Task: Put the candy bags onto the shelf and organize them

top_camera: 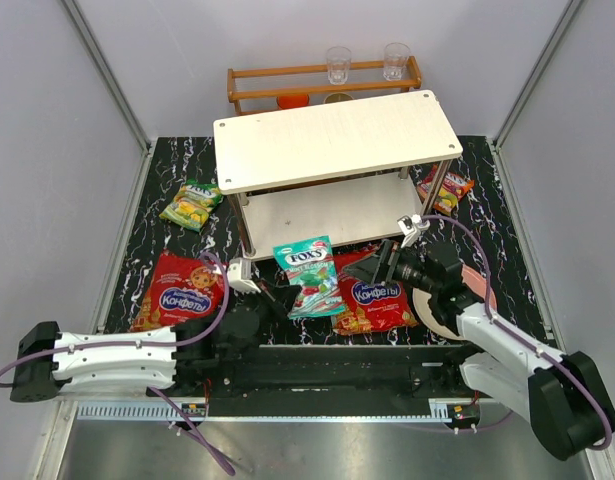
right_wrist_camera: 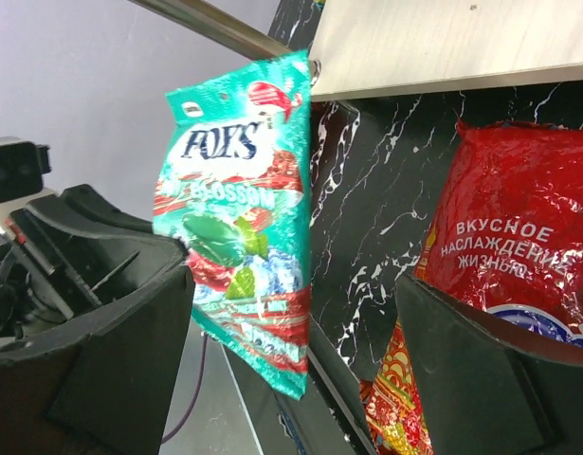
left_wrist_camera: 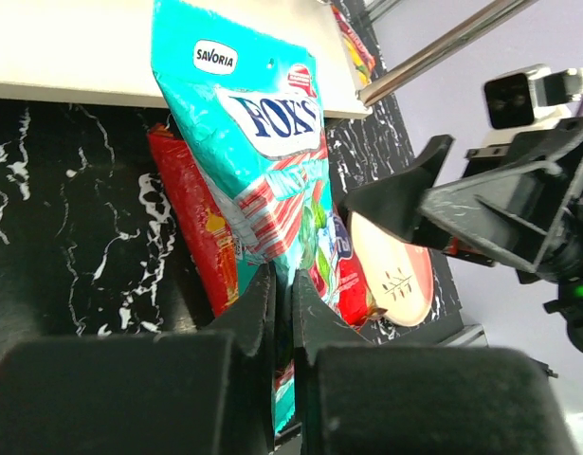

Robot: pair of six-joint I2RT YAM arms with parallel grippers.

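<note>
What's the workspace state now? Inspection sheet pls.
Surface: black marbled mat, flat.
Job's things: white two-tier shelf, visible boards bare; teal Fox's bag lifted before it; left red bag, right red bag, green-yellow bag, red-orange bag on the mat.
Clutter: pink-and-cream plate under the right arm; wooden rack with two glasses behind the shelf.
Grippers: left gripper shut on left edge of the teal Fox's bag; right gripper open beside that bag, holding nothing.
Cables: purple cables loop on both arms.
Surroundings: grey panel walls, metal rail at near edge.
</note>
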